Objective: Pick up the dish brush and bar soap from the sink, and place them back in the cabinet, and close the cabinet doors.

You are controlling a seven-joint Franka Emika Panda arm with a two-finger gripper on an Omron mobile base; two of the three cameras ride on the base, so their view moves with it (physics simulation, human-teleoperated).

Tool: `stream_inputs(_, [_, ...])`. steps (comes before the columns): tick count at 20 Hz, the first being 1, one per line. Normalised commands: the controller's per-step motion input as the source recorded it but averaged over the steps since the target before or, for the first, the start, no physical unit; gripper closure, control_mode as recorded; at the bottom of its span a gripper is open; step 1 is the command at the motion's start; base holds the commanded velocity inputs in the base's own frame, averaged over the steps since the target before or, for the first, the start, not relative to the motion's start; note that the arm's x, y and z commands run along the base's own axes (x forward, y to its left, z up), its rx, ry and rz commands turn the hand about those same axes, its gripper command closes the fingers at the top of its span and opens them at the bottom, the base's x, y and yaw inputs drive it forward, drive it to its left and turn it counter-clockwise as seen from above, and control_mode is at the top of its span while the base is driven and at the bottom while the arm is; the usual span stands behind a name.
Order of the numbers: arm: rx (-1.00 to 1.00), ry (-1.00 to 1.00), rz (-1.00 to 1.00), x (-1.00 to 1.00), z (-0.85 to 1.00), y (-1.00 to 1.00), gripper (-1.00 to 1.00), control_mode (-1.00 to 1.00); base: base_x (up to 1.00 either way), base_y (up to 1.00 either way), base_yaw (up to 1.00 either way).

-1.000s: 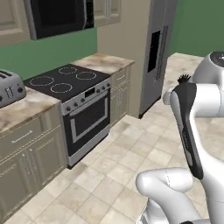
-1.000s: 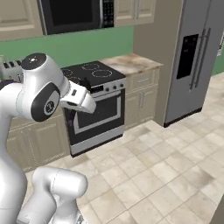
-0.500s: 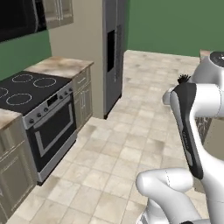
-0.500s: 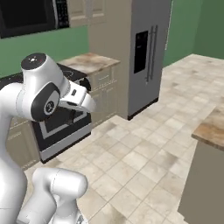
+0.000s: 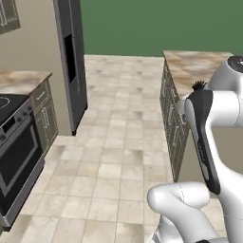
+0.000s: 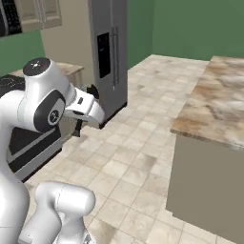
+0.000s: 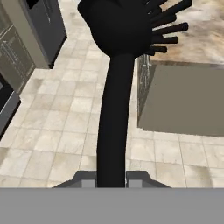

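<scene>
A: so what's the gripper [image 7: 111,181] doing?
B: clamped tight on the dish brush [image 7: 114,87] handle, bristly head sticking out over the tiled floor [image 7: 57,127], next to the marble counter [image 7: 205,39].

Left base view. A tiled floor [image 5: 114,156] runs toward a green wall [image 5: 156,26]. A dark refrigerator [image 5: 71,61] stands at left, beside a beige base cabinet [image 5: 45,114] and a black oven [image 5: 14,161]. At right, a marble tabletop [image 5: 190,64] tops an island. Black bristles of the dish brush [image 5: 198,85] protrude above the white arm [image 5: 209,128].
</scene>
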Motion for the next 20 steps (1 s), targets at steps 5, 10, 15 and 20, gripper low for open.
stream_inputs(5, [0.00, 0.00, 0.00, 0.00, 0.00, 0.00, 1.00, 1.00, 0.00, -0.05, -0.47])
stream_inputs(10, [0.00, 0.00, 0.00, 0.00, 0.00, 0.00, 1.00, 1.00, 0.00, -0.03, -0.48])
stream_inputs(15, [0.00, 0.00, 0.00, 0.00, 0.00, 0.00, 1.00, 1.00, 0.00, -0.03, -0.48])
stream_inputs(20, [0.00, 0.00, 0.00, 0.00, 0.00, 0.00, 1.00, 1.00, 0.00, -0.04, -0.48])
